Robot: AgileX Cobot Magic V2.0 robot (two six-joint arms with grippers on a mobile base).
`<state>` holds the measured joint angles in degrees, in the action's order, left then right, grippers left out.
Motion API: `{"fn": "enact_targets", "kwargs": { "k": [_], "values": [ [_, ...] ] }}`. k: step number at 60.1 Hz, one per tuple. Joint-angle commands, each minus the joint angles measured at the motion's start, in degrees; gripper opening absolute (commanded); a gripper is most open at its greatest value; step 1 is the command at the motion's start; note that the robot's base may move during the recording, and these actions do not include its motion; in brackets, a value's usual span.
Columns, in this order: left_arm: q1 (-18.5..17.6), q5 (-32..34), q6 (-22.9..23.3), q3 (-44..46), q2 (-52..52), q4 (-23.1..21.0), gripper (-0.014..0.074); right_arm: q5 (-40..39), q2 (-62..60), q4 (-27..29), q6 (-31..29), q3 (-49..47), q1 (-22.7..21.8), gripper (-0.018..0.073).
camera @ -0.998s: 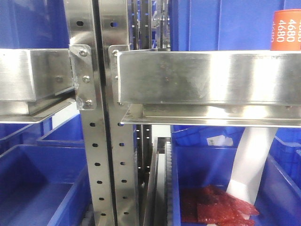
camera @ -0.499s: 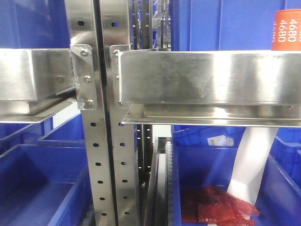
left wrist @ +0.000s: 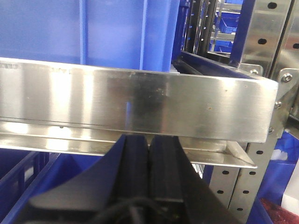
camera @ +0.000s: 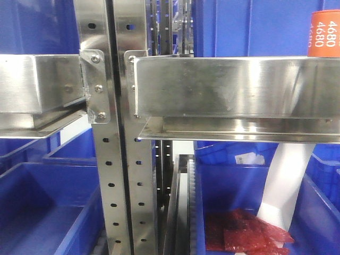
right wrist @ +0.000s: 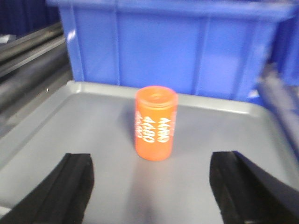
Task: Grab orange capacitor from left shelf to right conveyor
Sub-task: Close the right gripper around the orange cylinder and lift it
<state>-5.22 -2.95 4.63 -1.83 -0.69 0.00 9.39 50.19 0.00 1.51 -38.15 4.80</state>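
The orange capacitor [right wrist: 156,123] stands upright on a flat grey tray [right wrist: 84,116], white "4680" on its side. My right gripper [right wrist: 152,161] is open, its two black fingers spread wide just short of the capacitor, which lies ahead on the centre line between them, untouched. In the front view the capacitor [camera: 325,33] peeks over a shiny rail of the left shelf [camera: 234,87] at the far right edge. My left gripper [left wrist: 149,137] is shut with nothing in it, right below a steel rail of the shelf [left wrist: 140,102]. The right conveyor is out of view.
A blue bin [right wrist: 177,46] stands close behind the capacitor. Perforated steel posts [camera: 114,186] run down the middle of the front view. Below the rail, a blue bin [camera: 223,186] holds red crinkly packets [camera: 239,234], and a white slanted part [camera: 284,186] reaches into it.
The front view has drifted slightly, so the shelf posts and the capacitor sit a little further right. Nothing was gripped or let go.
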Motion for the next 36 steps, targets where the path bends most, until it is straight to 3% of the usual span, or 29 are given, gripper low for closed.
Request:
{"fn": "enact_targets", "kwargs": {
  "k": [1,16,36],
  "values": [
    [0.16,5.12,-0.03,0.31,-1.1,0.0,-0.0105,-10.71,3.34,0.0,-0.02,-2.32,0.07,0.0616],
    [0.16,5.12,-0.03,0.31,-1.1,0.0,-0.0105,-23.05,14.3,0.0,-0.02,-2.32,0.01,0.0616],
    [0.16,5.12,-0.03,0.31,-1.1,0.0,-0.0105,-31.69,23.87,0.0,-0.02,-2.32,-2.4,0.0616]
  ]
}}
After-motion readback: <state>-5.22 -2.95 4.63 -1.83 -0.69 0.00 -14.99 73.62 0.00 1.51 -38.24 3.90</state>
